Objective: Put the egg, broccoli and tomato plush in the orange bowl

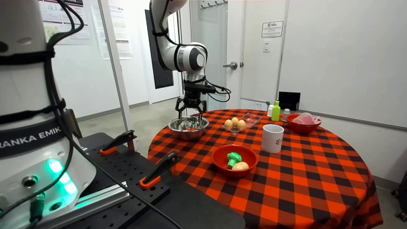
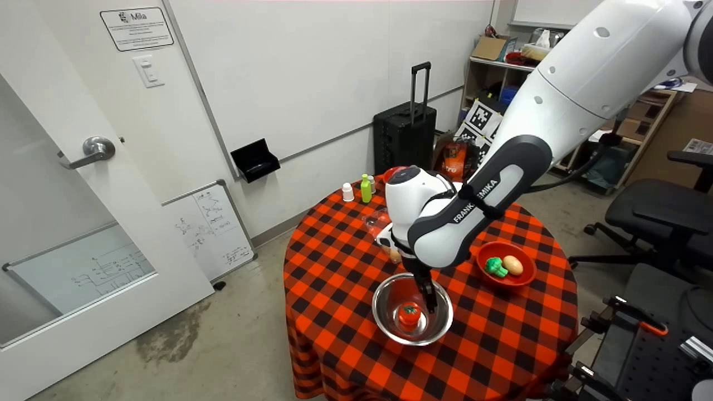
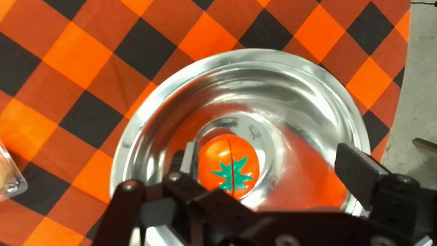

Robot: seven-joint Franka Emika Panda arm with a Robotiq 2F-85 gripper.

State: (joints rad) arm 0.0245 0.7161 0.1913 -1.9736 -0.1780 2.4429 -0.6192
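The tomato plush, orange with a green star-shaped top, lies at the bottom of the shiny steel bowl. My gripper is open, reaching down into that bowl. Its left finger in the wrist view stands close beside the tomato, while a wide gap separates the tomato from the right finger; whether the left one touches it I cannot tell. In both exterior views the orange bowl holds the green broccoli and the beige egg. An exterior view shows the tomato from above, near one gripper finger.
Beyond the steel bowl, three more eggs sit in a clear plastic carton. A white cup stands behind the orange bowl. Farther back are a green bottle, white shakers and a red dish with a pinkish thing in it.
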